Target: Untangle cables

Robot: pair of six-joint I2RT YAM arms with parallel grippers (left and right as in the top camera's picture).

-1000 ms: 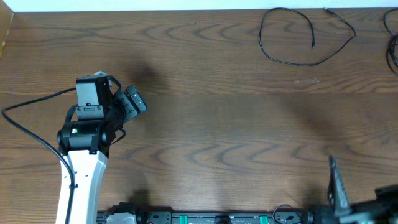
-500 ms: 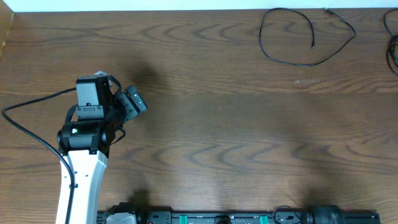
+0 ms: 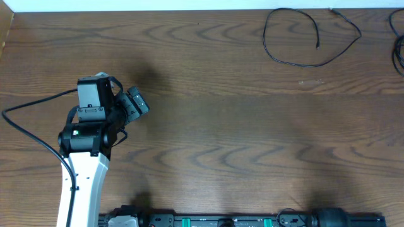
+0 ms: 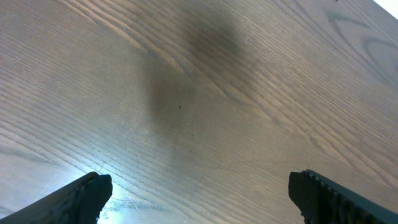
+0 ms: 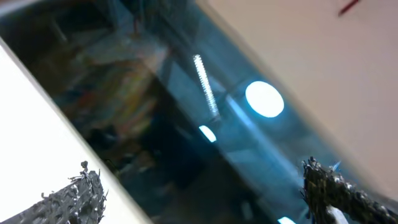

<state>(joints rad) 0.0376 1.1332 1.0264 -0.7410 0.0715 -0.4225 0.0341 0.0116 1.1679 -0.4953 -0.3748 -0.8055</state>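
Note:
A thin black cable [image 3: 302, 65] lies in an open loop at the table's far right, with its plug end [image 3: 317, 45] inside the loop. Part of another dark cable [image 3: 399, 58] shows at the right edge. My left gripper [image 3: 136, 103] hovers over bare wood at the left, far from the cables. In the left wrist view the left gripper [image 4: 199, 186] stands open with only table between its fingers. My right gripper [image 5: 202, 177] is out of the overhead view. It is open and empty in its wrist view, which shows blurred room and no table.
The left arm's thick black wire [image 3: 25, 135] trails across the table's left side. Black base hardware [image 3: 221, 221] runs along the front edge. A white strip [image 3: 189, 5] borders the wooden table [image 3: 221, 126] at the far edge.
The right gripper's finger, seen at the overhead view's lower right a second ago, has left that view. The left arm and the cables have not moved.

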